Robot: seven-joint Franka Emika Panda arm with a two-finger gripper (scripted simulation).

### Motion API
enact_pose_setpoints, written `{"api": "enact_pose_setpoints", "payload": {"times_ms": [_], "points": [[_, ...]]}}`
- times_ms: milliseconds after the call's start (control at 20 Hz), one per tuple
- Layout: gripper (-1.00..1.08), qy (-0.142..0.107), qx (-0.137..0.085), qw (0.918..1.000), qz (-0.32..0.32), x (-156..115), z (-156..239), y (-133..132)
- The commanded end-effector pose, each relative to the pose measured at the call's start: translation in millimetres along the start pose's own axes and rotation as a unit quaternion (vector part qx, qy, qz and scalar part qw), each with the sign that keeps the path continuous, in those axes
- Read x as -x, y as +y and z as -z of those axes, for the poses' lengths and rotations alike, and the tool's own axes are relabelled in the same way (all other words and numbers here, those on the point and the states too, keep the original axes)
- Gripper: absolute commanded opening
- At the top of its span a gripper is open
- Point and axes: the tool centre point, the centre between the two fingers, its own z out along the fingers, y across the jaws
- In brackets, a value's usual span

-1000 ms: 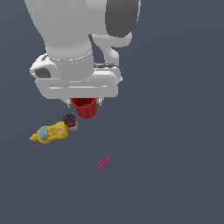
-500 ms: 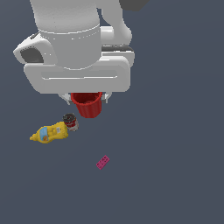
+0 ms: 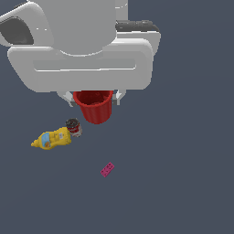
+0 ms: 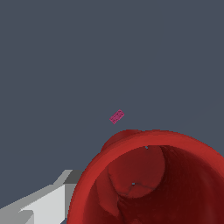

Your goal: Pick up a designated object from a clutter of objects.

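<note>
The red cup (image 3: 95, 107) hangs upright under my hand, well above the floor. My gripper (image 3: 93, 97) is shut on its rim; small fingertips (image 3: 70, 98) show on either side of it. In the wrist view the red cup (image 4: 148, 179) fills the near part, open mouth toward the camera, with a grey finger (image 4: 43, 203) beside it. On the floor lie the yellow mustard bottle (image 3: 52, 138) on its side, the dark-topped can (image 3: 73, 127) touching it, and the flat pink brick (image 3: 107, 169), which also shows in the wrist view (image 4: 117, 117).
The large white hand and arm (image 3: 82, 50) fill the upper part of the exterior view. The floor (image 3: 183, 173) is a plain dark grey surface.
The hand has risen toward the camera with the red cup in it; both look larger now. The bottle, can and brick have not moved.
</note>
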Motion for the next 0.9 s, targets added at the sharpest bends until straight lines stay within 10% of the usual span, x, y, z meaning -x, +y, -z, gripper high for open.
{"api": "enact_pose_setpoints", "payload": {"times_ms": [0,850], "points": [[-1.00,0.001,0.000,1.0000,0.000,-5.8,8.8,-2.9],[-1.00,0.001,0.000,1.0000,0.000,-20.9,28.1,-9.9]]}}
